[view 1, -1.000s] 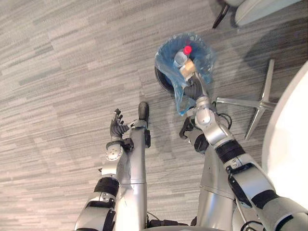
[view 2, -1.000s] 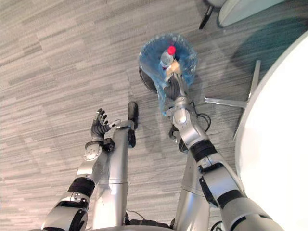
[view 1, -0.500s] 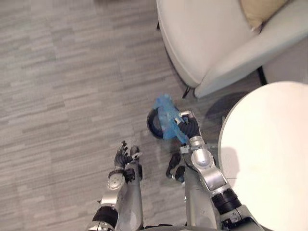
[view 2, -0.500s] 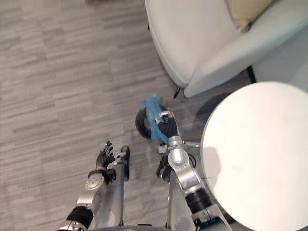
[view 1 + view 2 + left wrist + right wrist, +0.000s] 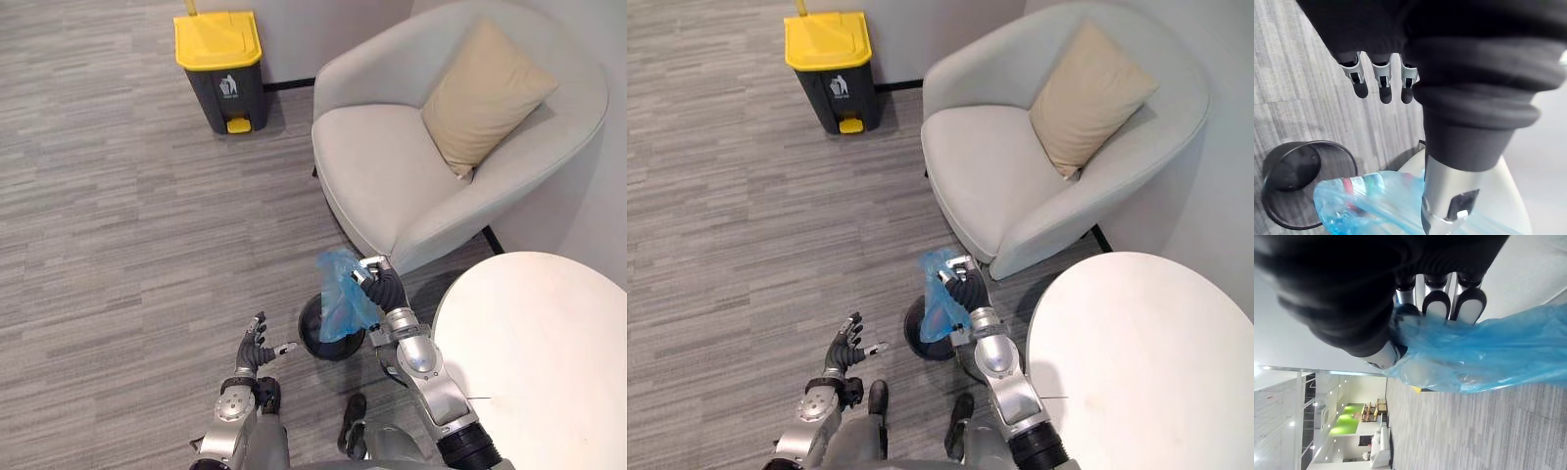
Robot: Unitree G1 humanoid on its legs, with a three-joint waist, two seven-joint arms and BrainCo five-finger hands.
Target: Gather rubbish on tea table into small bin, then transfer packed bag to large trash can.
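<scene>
A blue plastic bag of rubbish hangs bunched from my right hand, whose fingers are curled round its neck. A bottle with a red cap shows through the bag. The bag hangs just above the small black bin on the floor. To the left of the bin my left hand is held out, open, with spread fingers and nothing in it. The large grey trash can with a yellow lid stands far off by the wall.
A pale armchair with a tan cushion stands just beyond the bin. The round white tea table is at my right. Grey carpet stretches from the bin to the trash can.
The camera has tilted up from the floor to the room. The bag, spread over the bin a second ago, is now bunched in my right hand and lifted above the bin.
</scene>
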